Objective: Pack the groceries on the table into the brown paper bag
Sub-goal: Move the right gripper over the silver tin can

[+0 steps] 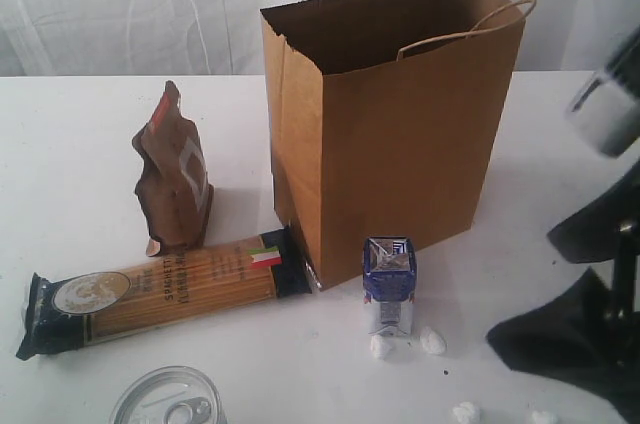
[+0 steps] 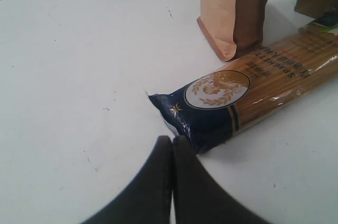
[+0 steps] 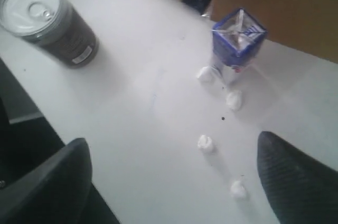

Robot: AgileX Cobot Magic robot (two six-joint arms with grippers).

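Right gripper [image 3: 171, 142] hangs above the table [image 3: 148, 102] with its jaws wide and empty, facing the small blue carton [image 3: 238, 42], which stands upright just in front of the brown paper bag [image 1: 400, 144] with white crumbs [image 3: 206, 143] at its foot. By its look the carton is light, with thin card walls that a hard squeeze would dent, so its flat sides below the folded top seem the best hold. Left gripper [image 2: 172, 142] is pressed closed on nothing, well above the table and short of the dark end of the spaghetti packet [image 2: 253, 97], a long, slippery, brittle-filled pack probably best taken across its middle.
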